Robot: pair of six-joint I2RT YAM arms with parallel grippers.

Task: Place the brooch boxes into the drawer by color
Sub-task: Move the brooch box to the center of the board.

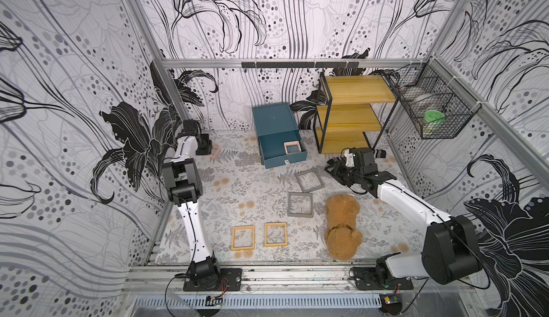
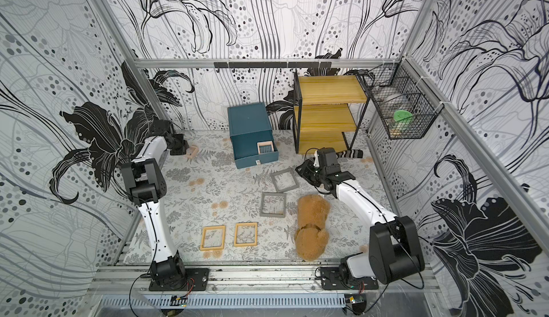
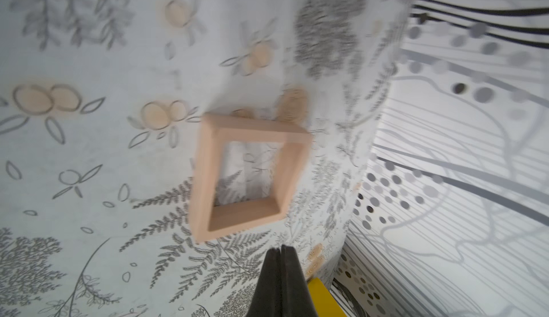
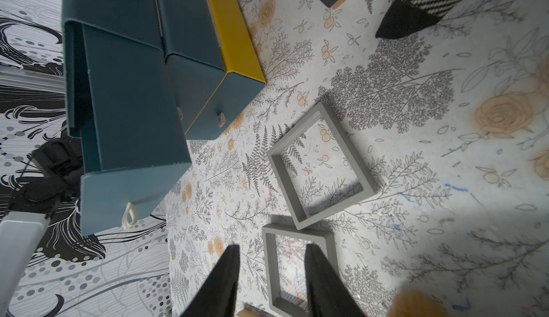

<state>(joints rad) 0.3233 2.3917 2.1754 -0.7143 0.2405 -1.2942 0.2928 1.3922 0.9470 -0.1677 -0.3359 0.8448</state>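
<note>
Open the left gripper (image 3: 280,251), pinched shut on nothing. Reach to its 3 o'clock, in a top view, for the pink brooch box (image 1: 216,151) just beside.

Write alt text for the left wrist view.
A pale pink brooch box sits tilted on the floral table, just beyond the tip of the left gripper, which is shut and holds nothing. The picture is blurred, and a patterned wall runs close beside the box.

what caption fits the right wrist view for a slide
right gripper open over a grey brooch box, second grey box beyond, teal drawer pulled out
</note>
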